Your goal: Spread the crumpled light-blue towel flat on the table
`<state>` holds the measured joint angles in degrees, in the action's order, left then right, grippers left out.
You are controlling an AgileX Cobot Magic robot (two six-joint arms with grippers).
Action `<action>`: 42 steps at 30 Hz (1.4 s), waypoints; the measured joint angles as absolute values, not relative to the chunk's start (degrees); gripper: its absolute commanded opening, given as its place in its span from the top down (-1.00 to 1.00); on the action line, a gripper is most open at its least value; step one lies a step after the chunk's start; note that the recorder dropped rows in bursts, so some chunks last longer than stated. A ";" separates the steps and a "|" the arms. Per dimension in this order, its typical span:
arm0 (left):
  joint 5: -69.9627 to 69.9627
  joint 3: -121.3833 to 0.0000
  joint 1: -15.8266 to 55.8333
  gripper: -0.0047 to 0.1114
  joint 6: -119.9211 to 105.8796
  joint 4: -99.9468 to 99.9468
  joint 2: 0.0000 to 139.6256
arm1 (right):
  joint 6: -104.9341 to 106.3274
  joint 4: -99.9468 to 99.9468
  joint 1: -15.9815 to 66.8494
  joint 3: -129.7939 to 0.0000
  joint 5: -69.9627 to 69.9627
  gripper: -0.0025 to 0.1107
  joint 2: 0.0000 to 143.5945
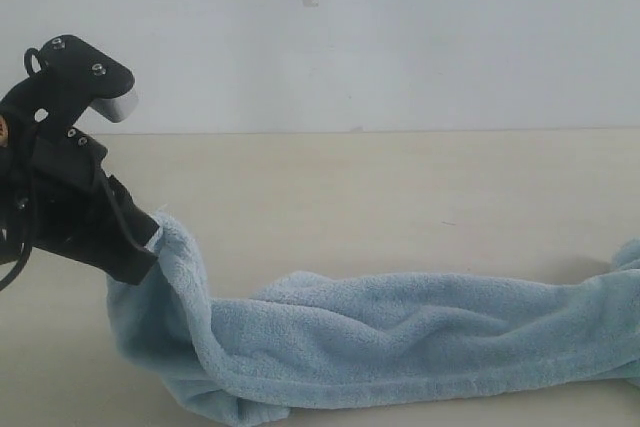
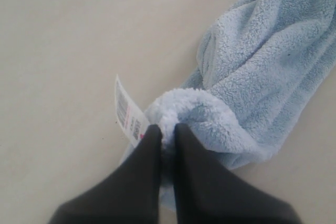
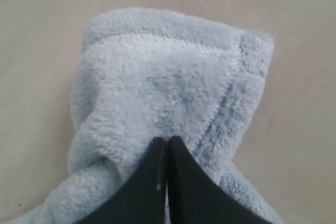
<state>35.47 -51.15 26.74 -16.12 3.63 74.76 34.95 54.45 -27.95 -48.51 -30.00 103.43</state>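
towel (image 1: 400,332): long bunched roll across the near counter (image 1: 400,177), left to right
left tool (image 2: 167,129): pinched on towel's lifted left end, beside white label (image 2: 128,114)
right tool (image 3: 167,141): jaws together, nipping towel's right end

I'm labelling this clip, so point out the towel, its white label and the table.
towel (image 1: 400,322), exterior view, middle of the bunched length.
white label (image 2: 128,113), left wrist view, centre of the printed tag.
table (image 1: 400,187), exterior view, bare top behind the towel.
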 measured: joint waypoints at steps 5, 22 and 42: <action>35.47 -51.15 26.74 0.85 -16.12 3.63 74.76 | 36.59 54.59 -27.81 -48.51 -31.62 0.94 103.43; 35.26 -51.15 26.74 0.85 -16.12 3.63 74.76 | 36.78 52.18 -20.05 -48.51 -38.00 0.17 106.48; 35.26 -51.15 26.74 0.85 -16.12 3.63 74.76 | 22.26 38.97 -20.05 -48.61 -30.14 0.30 105.44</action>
